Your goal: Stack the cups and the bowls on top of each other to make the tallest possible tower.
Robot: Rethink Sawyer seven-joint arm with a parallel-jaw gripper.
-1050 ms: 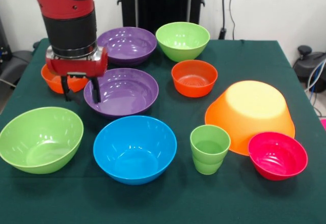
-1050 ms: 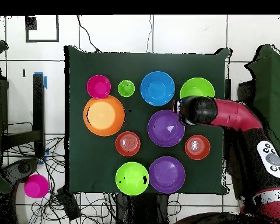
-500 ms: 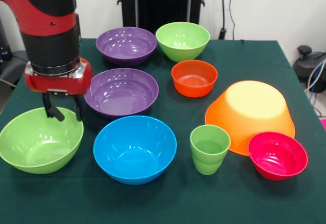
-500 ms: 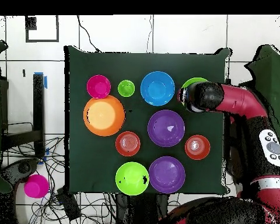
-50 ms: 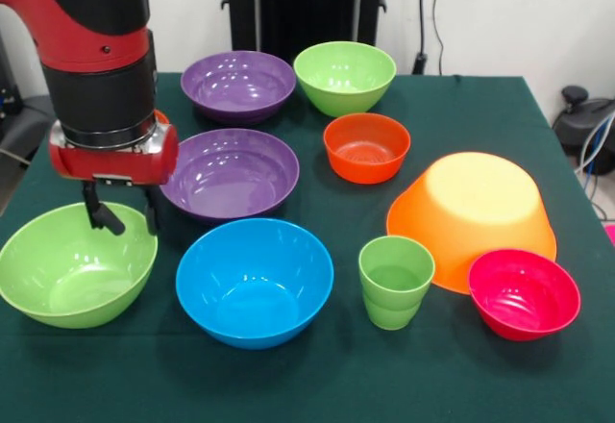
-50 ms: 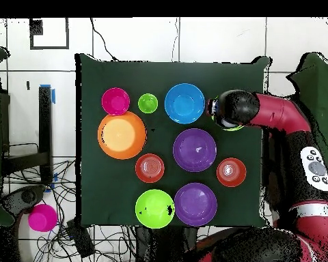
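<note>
Tool [image 5: 123,216] hangs with fingers apart over far rim of lime bowl [image 5: 77,264] at desk [image 5: 384,385] corner. Purple bowl [image 5: 231,173] and blue bowl [image 5: 255,282] crowd beside it. Cup [image 5: 395,281] upright, between blue bowl and overturned orange bowl [image 5: 471,216], pink-red bowl [image 5: 524,293] near.

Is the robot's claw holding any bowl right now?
No. The claw is open and empty, over the rim of the near lime-green plastic bowl.
</note>
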